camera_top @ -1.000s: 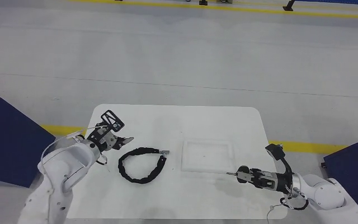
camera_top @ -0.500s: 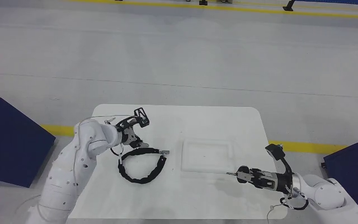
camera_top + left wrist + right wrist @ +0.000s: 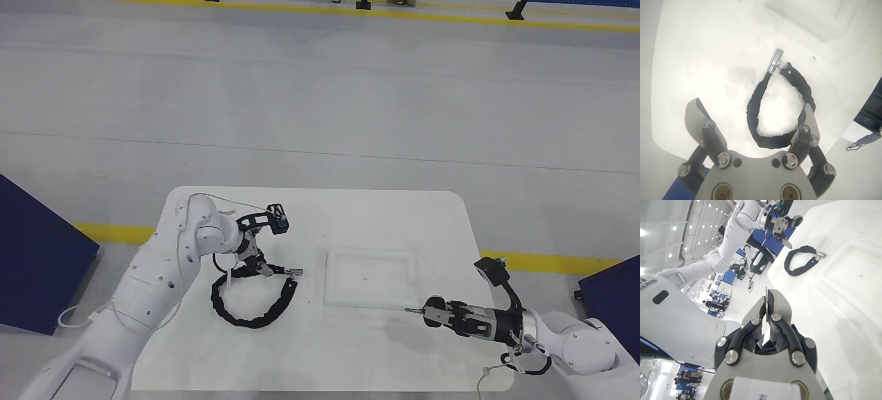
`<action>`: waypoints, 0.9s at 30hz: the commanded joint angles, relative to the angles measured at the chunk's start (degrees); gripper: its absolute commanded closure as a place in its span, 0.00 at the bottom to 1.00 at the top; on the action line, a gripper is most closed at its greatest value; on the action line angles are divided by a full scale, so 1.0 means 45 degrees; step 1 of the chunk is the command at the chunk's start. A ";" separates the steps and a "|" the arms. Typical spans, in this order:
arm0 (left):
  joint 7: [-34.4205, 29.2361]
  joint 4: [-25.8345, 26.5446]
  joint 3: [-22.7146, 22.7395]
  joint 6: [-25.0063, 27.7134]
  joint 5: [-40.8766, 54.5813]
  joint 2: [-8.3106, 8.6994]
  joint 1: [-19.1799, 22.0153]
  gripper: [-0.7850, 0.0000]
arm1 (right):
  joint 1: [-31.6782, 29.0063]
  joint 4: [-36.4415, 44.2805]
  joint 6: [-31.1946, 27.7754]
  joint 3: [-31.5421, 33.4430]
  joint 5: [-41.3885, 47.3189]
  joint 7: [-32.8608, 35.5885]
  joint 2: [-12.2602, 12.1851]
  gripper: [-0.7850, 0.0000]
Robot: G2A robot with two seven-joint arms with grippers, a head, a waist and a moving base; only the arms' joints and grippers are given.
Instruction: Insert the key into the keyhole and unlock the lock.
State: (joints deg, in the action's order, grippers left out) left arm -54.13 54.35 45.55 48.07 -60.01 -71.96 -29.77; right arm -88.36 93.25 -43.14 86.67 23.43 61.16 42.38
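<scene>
Because my right gripper [image 3: 768, 298] pinches it edge-on, the thin metal key [image 3: 766, 291] is mostly hidden. My left gripper [image 3: 751, 108] hangs spread above the black fabric-sleeved loop lock [image 3: 806, 89] on the white table's [image 3: 400, 215] left side, near its edge.

Lit brightly from above by rows of ceiling lamps [image 3: 674, 228]; glare-washed across the white table [image 3: 696, 56]; thinly shadowed under the lock [image 3: 752, 106]; fisheye-bent at wrist-view edges.

We count one black fabric-sleeved chain lock [image 3: 255, 297] with a single silver cylinder end, one thin flat metal key [image 3: 766, 291], one white bench [image 3: 400, 215] bearing one shallow rectangular recess [image 3: 370, 276], and two hands: one left hand [image 3: 751, 108], one right hand [image 3: 769, 295].
</scene>
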 commanded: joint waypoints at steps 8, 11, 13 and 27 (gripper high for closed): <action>0.1855 -0.2199 -0.1802 -0.0145 -0.1563 -0.0806 0.0546 0.00 | 0.0000 0.0000 0.0000 0.0000 0.0000 0.0000 0.0000 1.00; 0.2372 -0.2829 -0.2210 -0.0217 -0.1937 -0.1054 0.0700 0.00 | 0.0000 0.0000 0.0000 0.0000 0.0000 0.0000 0.0000 1.00; 0.2768 -0.3198 -0.2414 -0.0242 -0.2083 -0.1208 0.0774 0.00 | 0.0000 0.0000 0.0000 0.0000 0.0000 0.0000 0.0000 1.00; 0.4415 -0.5210 -0.3407 -0.0623 -0.3216 -0.2050 0.1148 0.00 | 0.0000 0.0000 0.0000 0.0000 0.0000 0.0000 0.0000 1.00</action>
State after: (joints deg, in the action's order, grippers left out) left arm -34.42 31.30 30.48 45.56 -74.03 -80.99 -24.68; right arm -88.36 93.25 -43.14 86.67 23.43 61.16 42.38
